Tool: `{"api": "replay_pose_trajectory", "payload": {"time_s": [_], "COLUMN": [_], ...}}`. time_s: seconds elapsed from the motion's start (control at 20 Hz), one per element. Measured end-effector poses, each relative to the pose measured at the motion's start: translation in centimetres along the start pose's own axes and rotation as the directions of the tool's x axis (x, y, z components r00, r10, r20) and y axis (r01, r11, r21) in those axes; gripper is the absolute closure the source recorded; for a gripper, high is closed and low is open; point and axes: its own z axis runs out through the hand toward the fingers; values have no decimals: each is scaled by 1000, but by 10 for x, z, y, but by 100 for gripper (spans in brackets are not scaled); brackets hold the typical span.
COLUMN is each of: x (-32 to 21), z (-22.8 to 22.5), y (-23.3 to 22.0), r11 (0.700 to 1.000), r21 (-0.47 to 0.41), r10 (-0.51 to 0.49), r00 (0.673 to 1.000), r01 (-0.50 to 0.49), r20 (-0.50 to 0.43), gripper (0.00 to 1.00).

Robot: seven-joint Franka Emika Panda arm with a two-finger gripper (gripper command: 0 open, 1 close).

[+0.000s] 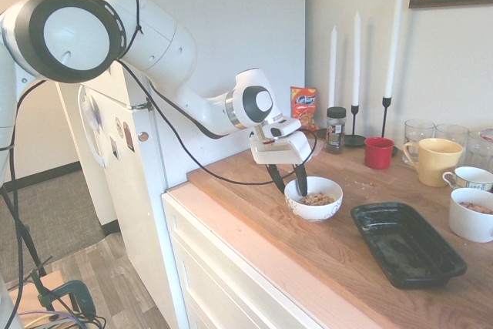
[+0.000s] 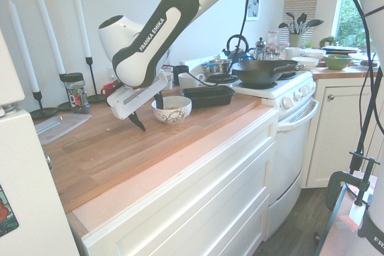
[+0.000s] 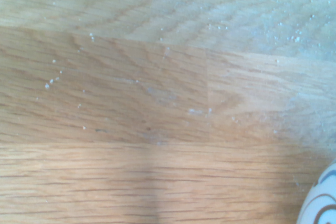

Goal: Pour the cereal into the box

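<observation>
White bowl (image 1: 313, 197) holds the cereal (image 1: 316, 199) mid-countertop (image 1: 254, 213), nearer its front edge. Gripper (image 1: 289, 178) tilted at bowl rim, jaws wide, holding nothing. Black box (image 1: 407, 244) close beside the bowl, empty.

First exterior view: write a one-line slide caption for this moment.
Open gripper straddles the near rim of the white bowl of cereal; the empty black box waits beside it.

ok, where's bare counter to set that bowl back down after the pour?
Free: the wooden countertop along its front edge, in front of the white patterned bowl and black glossy plastic tray, and the stretch toward the clear flat lid. Crowded: the back wall, with red mug, yellow mug, glasses and candlesticks.
</observation>
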Motion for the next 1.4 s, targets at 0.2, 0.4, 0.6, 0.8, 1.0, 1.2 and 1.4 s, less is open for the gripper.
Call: {"api": "replay_pose_trajectory", "payload": {"time_s": [0.2,0.4,0.6,0.8,1.0,1.2,1.4], "x": [-3,-2,0,3,4,2,-1], "z": [2,6,10,15,16,16,16], "y": [-2,0,3,9,12,13,16], "r11": [1000,1000,1000,999,998,998,998], "r21": [-3,-15,-29,-48,-62,-68,-67], "r10": [0,-6,-9,-10,-13,-17,-23], "r00": [1000,1000,1000,1000,1000,999,999], "r01": [0,6,8,9,11,15,21], "r20": [-2,-13,-19,-22,-28,-31,-33], "gripper": [100,100,100,100,100,100,100]}}
